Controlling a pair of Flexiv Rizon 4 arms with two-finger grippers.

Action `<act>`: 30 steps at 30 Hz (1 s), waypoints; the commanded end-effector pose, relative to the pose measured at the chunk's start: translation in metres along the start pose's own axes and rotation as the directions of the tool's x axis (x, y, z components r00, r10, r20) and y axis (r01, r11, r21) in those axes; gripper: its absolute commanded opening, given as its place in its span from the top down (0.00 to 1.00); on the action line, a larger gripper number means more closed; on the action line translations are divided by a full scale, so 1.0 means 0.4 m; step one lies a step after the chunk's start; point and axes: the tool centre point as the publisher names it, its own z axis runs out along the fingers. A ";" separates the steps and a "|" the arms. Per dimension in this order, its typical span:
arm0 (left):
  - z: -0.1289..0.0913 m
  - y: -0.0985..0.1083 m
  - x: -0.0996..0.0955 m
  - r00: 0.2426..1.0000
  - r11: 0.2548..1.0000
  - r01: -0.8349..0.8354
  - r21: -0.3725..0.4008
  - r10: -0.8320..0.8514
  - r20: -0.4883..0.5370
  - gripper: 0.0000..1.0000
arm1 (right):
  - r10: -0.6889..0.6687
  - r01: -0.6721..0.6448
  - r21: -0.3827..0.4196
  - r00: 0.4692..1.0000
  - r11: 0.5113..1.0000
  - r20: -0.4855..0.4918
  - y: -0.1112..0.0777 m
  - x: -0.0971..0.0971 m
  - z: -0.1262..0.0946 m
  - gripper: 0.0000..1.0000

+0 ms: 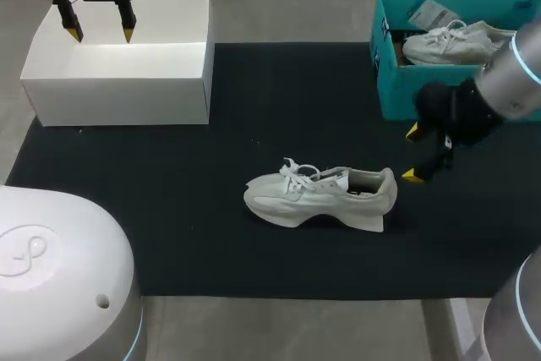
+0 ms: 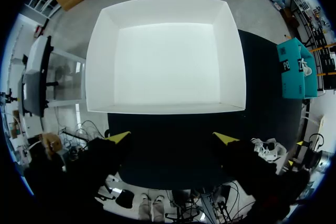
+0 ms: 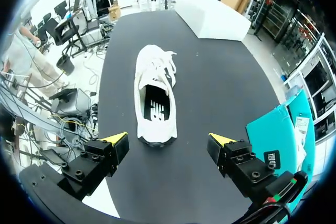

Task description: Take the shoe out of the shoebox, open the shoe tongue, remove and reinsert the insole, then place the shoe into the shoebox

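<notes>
The black mat (image 1: 254,251) is spreading under both arms, and the right claw (image 1: 412,153) is hanging low over its right-hand part. The white box (image 1: 118,65) is sitting open-topped directly beneath the left claw (image 1: 101,35). In the left wrist view its near wall is lying just ahead of the yellow tips, with the pale floor of the white box (image 2: 168,61) filling the space beyond them. The left claw (image 2: 172,138) is holding its fingers wide apart, gripping nothing.

The teal shoebox (image 1: 397,99) is standing just behind and beside the right claw, close to the arm's dark wrist, with a second white shoe (image 1: 456,44) resting inside it. The teal shoebox (image 3: 286,135) is showing beside the right claw's finger in the right wrist view as well.

And the shoe (image 1: 321,196) is lying on its sole on the mat, out of the box, heel pointing toward the right claw and toe pointing away. From the right wrist, the shoe (image 3: 155,93) is sitting just ahead of the right claw (image 3: 168,139), lined up with the gap between the fingers but not touching them. Those fingers are standing well apart, holding nothing. The insole (image 3: 156,103) is showing dark inside the shoe's opening, and the laces (image 3: 165,61) are trailing loose at the far end.
</notes>
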 end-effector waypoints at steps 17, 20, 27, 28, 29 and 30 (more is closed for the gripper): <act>0.000 0.000 0.000 1.000 1.000 0.000 0.000 0.000 0.000 0.00 | 0.096 -0.096 -0.007 0.995 0.995 -0.021 -0.037 0.032 0.013 0.00; 0.000 0.000 0.000 1.000 1.000 0.000 0.000 0.000 0.000 0.00 | 0.081 -0.081 -0.086 0.997 0.993 -0.008 -0.067 0.034 0.036 0.00; 0.000 0.000 0.000 1.000 1.000 0.000 0.000 0.000 0.000 0.00 | -0.010 0.019 -0.225 0.999 0.974 0.041 -0.105 0.033 0.096 0.00; 0.000 0.000 0.000 1.000 1.000 0.000 0.000 0.000 0.000 0.00 | -0.015 0.025 -0.234 0.999 0.972 0.045 -0.108 0.032 0.106 0.00; 0.000 0.000 0.000 1.000 1.000 0.000 0.000 0.000 0.000 0.00 | -0.025 0.037 -0.242 0.998 0.969 0.054 -0.110 0.032 0.114 0.00; 0.000 0.000 0.000 1.000 1.000 0.000 0.000 0.000 0.000 0.00 | -0.027 0.038 -0.254 0.998 0.967 0.049 -0.111 0.030 0.125 0.00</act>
